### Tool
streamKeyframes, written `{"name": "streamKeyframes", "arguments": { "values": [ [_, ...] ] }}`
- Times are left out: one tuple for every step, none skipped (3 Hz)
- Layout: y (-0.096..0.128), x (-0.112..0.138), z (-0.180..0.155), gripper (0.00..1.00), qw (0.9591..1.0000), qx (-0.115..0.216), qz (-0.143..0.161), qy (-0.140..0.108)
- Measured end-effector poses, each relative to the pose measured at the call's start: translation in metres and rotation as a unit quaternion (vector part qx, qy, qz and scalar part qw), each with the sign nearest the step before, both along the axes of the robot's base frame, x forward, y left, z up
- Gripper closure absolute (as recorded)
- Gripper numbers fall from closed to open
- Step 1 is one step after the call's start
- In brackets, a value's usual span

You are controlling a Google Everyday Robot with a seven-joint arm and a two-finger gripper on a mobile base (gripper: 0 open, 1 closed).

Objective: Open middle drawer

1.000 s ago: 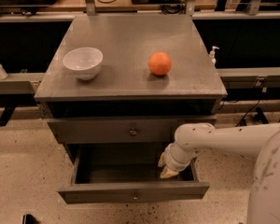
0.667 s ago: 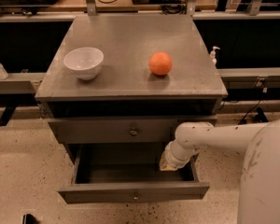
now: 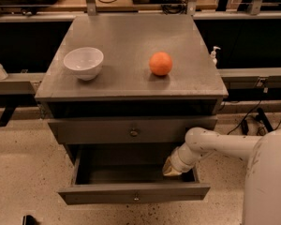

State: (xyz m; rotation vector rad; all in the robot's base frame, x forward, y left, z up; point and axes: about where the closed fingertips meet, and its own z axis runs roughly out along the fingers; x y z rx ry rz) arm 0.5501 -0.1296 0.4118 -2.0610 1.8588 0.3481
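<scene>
Evidently middle drawer (image 3: 103, 194) stands open; task near done. My gripper (image 3: 171, 168) sits inside its right end; grip state: shut. Next: lift out clear.

Gripper (image 3: 171, 168) inside middle drawer (image 3: 93, 194), right side, fingers plainly visible. Drawer's back hidden under upper drawer (image 3: 93, 131). Robot body (image 3: 269, 182) cut by right, bottom edges. Pump bottle (image 3: 214, 55) half behind tabletop (image 3: 126, 41).

One high, near frontal view down on cabinet (image 3: 126, 36), end effector (image 3: 170, 169) within middle drawer (image 3: 98, 194).
</scene>
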Motion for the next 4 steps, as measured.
{"name": "streamKeyframes", "arguments": {
  "values": [
    [-0.001,-0.003,-0.018,1.0,0.9998,0.009,0.011,0.015],
    [0.0,-0.016,-0.034,1.0,0.9975,0.051,0.025,0.043],
    [0.001,-0.041,-0.032,1.0,0.9929,0.089,0.048,0.061],
    [0.0,-0.041,-0.032,1.0,0.9929,0.089,0.048,0.061]
  ]
}}
